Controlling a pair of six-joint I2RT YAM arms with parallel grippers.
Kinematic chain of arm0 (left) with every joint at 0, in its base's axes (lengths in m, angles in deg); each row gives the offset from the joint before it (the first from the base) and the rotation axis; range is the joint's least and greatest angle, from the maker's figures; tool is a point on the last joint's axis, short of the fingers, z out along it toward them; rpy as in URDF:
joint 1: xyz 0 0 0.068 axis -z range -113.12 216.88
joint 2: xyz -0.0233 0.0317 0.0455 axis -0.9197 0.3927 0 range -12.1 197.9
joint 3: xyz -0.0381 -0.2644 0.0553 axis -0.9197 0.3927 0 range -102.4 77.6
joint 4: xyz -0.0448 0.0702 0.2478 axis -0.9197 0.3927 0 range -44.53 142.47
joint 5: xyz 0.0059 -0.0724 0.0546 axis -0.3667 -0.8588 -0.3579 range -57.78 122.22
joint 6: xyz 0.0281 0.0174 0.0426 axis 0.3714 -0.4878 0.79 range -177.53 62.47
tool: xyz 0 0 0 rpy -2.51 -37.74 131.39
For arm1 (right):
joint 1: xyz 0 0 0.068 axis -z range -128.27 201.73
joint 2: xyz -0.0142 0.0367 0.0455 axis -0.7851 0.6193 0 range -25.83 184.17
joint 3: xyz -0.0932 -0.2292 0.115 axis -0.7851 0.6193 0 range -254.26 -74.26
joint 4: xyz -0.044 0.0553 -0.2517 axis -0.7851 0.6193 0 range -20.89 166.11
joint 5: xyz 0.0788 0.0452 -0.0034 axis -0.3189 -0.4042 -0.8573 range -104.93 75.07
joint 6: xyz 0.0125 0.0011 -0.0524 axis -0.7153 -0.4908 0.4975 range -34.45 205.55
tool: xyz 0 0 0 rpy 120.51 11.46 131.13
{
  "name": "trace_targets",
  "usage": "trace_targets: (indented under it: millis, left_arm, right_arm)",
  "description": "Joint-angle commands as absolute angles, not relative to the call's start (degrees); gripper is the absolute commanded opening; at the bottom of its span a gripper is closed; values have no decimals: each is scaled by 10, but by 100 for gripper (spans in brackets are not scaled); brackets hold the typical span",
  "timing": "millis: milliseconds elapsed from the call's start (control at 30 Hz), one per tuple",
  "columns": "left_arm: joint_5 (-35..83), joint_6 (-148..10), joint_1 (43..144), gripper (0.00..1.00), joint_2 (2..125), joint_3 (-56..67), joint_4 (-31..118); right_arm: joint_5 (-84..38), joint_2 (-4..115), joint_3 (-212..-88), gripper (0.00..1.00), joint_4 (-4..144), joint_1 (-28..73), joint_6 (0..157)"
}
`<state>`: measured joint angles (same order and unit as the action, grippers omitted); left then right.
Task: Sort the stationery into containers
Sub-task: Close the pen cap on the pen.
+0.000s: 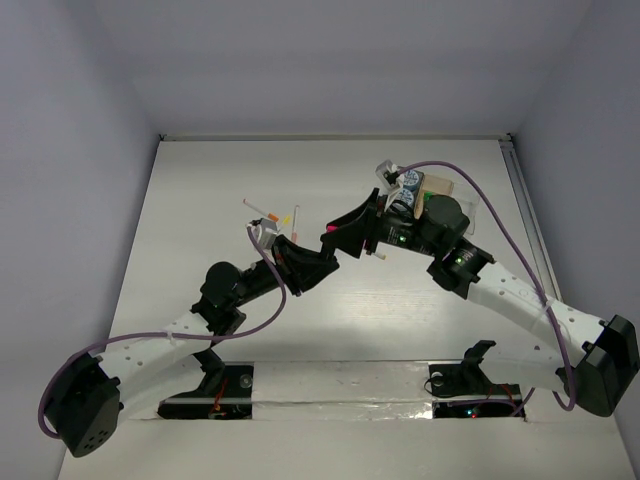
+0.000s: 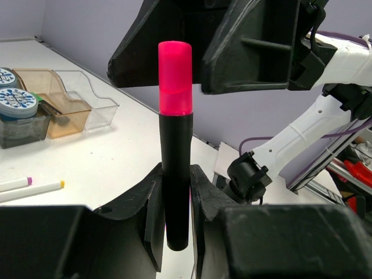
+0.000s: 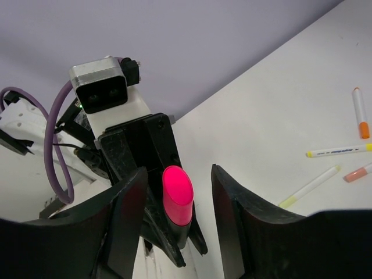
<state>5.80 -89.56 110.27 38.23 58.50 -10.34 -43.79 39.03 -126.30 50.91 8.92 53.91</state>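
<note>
My left gripper [image 2: 176, 192] is shut on the black barrel of a marker [image 2: 176, 145] with a bright pink cap [image 2: 175, 78] and holds it upright above the table. My right gripper [image 3: 180, 203] is open, and its jaws stand either side of the pink cap [image 3: 177, 195] without touching it. In the top view the two grippers meet nose to nose, left [image 1: 318, 258] and right [image 1: 345, 232]. The clear divided tray [image 2: 70, 102] holds two blue-patterned canisters [image 2: 17, 100] in its dark section. Several thin white pens [image 3: 340, 151] lie loose on the table.
The tray [image 1: 440, 190] sits at the back right, partly hidden by the right arm [image 1: 470, 265]. Loose pens [image 1: 275, 215] lie at the back left of centre. Two more pens [image 2: 35, 189] lie near the left gripper. A purple cable [image 1: 500, 215] loops over the right arm.
</note>
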Motion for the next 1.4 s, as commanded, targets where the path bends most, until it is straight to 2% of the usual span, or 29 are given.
trace_targets:
  millis: [0,67,300,333,367,400,467,600,1000,1367]
  left_arm:
    - [49,-899,1104,0,380,586,-150]
    - [49,-899,1104,0,382,586,-150]
    - [46,-900,1104,0,382,586,-152]
    - [46,-900,1104,0,381,586,-152]
    - [47,-900,1104,0,380,586,-150]
    - [46,-900,1104,0,378,585,-152]
    - [41,-904,1104,0,380,580,-157]
    - [46,-899,1104,0,377,554,-147]
    - [59,-878,1059,0,351,455,-127]
    - [34,-897,1021,0,362,402,-135]
  right_arm:
    - [-431,384,-1285,53,476,92,543]
    - [-432,384,-1283,48,471,97,540]
    - [-433,388,-1274,47,451,97,529]
    - [-434,388,-1271,42,447,97,528]
    - [-434,388,-1271,27,447,97,527]
    - [-435,389,-1271,21,447,97,527]
    - [-442,392,-1268,12,445,97,526]
    - [-474,405,-1259,0,429,97,521]
    - [-549,416,-1180,0,384,97,494]
    - [-546,452,-1063,0,312,66,454]
